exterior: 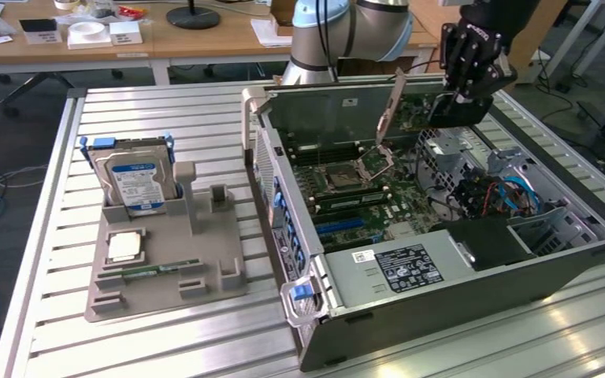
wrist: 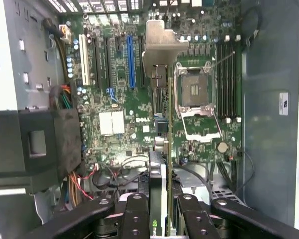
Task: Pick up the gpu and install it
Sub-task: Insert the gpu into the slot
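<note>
The gpu (exterior: 452,115) hangs in the air over the open computer case (exterior: 439,276), its black face and green board toward the exterior view's right and its silvery end bracket (exterior: 391,106) slanting down toward the motherboard (exterior: 361,185). My gripper (exterior: 469,96) is shut on the card's upper end. In the wrist view the gpu (wrist: 162,45) is seen edge-on, running away from my gripper (wrist: 163,211) with a black finger (wrist: 134,214) on either side. It sits above the board between the blue expansion slot (wrist: 130,59) and the open CPU socket (wrist: 193,92), clear of the slots.
A grey parts holder (exterior: 213,272) stands on the slatted table at the exterior view's left, with a silver hard drive (exterior: 138,179), a CPU (exterior: 124,246) and a RAM stick (exterior: 155,270). Inside the case lie cables (exterior: 497,197) and a grey power supply (exterior: 491,240).
</note>
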### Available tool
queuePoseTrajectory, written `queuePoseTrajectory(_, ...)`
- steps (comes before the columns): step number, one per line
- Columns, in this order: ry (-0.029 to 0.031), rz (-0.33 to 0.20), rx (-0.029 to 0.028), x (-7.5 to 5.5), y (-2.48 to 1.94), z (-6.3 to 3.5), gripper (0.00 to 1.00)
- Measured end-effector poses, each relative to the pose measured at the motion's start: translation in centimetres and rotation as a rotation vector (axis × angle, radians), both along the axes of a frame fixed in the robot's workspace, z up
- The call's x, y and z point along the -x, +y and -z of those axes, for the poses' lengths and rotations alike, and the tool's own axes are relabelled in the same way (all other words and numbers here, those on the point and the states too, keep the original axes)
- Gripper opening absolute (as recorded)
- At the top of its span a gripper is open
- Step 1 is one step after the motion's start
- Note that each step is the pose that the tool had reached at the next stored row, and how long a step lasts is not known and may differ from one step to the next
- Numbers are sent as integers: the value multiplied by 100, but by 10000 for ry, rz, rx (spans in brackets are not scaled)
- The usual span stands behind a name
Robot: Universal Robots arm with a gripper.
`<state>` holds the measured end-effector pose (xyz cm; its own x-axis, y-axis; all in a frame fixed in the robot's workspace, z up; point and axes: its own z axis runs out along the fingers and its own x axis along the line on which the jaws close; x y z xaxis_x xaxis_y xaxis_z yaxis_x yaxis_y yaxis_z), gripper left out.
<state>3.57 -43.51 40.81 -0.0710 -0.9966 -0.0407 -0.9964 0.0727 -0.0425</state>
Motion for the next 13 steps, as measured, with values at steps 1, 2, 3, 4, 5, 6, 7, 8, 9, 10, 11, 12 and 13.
queuePoseTrajectory(1,-9,-2,0,27,0,1,27)
queuePoseTrajectory(2,-17,-3,1,62,0,0,27)
queuePoseTrajectory(3,-25,-3,0,96,0,1,27)
queuePoseTrajectory(4,-32,-2,0,130,0,0,27)
queuePoseTrajectory(5,-40,-3,0,162,0,1,27)
queuePoseTrajectory(6,-46,-3,0,194,0,1,27)
queuePoseTrajectory(7,-51,-3,0,225,0,1,27)
queuePoseTrajectory(8,-57,-2,0,257,0,1,27)
queuePoseTrajectory(9,-61,-4,0,285,0,1,27)
queuePoseTrajectory(10,-67,-5,-1,313,0,1,27)
queuePoseTrajectory(11,-73,-5,-1,341,0,1,27)
queuePoseTrajectory(12,-78,-6,0,368,1,1,27)
queuePoseTrajectory(13,-83,-6,0,394,1,1,27)
